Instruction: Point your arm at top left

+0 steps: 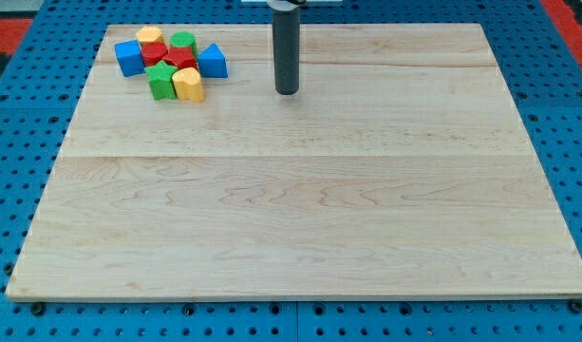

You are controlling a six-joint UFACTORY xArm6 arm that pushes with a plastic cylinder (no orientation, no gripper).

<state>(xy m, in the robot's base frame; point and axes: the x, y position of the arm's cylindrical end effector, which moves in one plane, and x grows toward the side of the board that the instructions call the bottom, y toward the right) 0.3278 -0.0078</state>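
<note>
My tip [287, 91] rests on the wooden board [300, 199] near the view's top, a little left of the middle. A tight cluster of blocks lies at the view's top left, to the left of my tip and apart from it: a blue block [129, 57], a yellow round block [149, 37], a green round block [183, 42], a red block [155, 53], a red star-like block [183, 60], a blue triangular block [213, 62], a green block [160, 82] and a yellow block [188, 84]. The blue triangular block is the nearest to my tip.
The board lies on a blue perforated table [15, 190]. A red patch [566, 14] shows at the view's top right corner.
</note>
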